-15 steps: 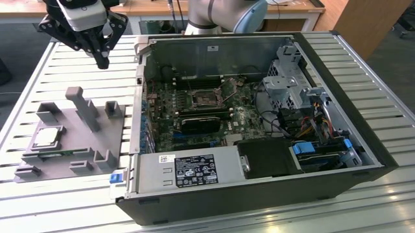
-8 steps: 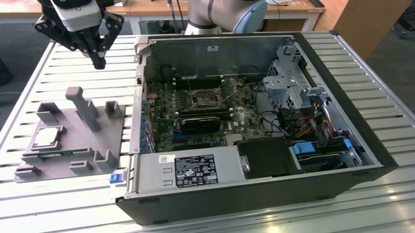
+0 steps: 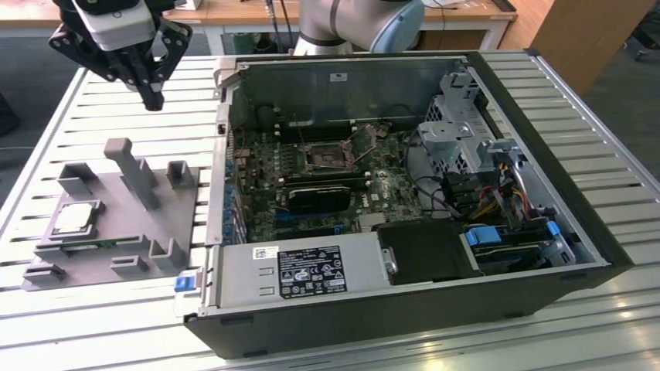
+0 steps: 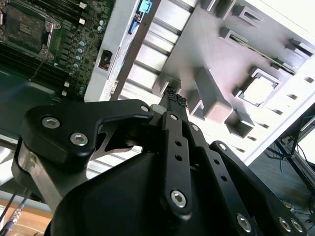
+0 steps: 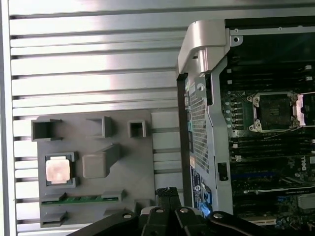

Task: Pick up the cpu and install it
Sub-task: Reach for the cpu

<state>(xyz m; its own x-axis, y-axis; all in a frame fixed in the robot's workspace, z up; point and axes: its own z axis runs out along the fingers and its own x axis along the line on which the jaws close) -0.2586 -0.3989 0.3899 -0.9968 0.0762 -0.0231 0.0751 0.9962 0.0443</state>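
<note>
The cpu (image 3: 77, 218) is a small square chip with a silvery top. It lies in a recess of the grey fixture plate (image 3: 113, 232) at the exterior view's left. Both wrist views show the cpu (image 5: 58, 170) (image 4: 259, 91) in that seat. My gripper (image 3: 153, 99) hangs high above the table, beyond the fixture and well apart from the chip. Its black fingertips (image 5: 168, 192) are pressed together with nothing between them, as the second wrist view of the gripper (image 4: 174, 98) confirms. The open cpu socket (image 3: 328, 157) (image 5: 275, 112) sits on the motherboard inside the case.
An open computer case (image 3: 413, 309) lies on the slatted metal table (image 3: 124, 93), its tall side walls around the motherboard. Upright grey posts (image 3: 129, 170) rise from the fixture near the chip. A green memory stick (image 5: 81, 199) lies in a fixture slot.
</note>
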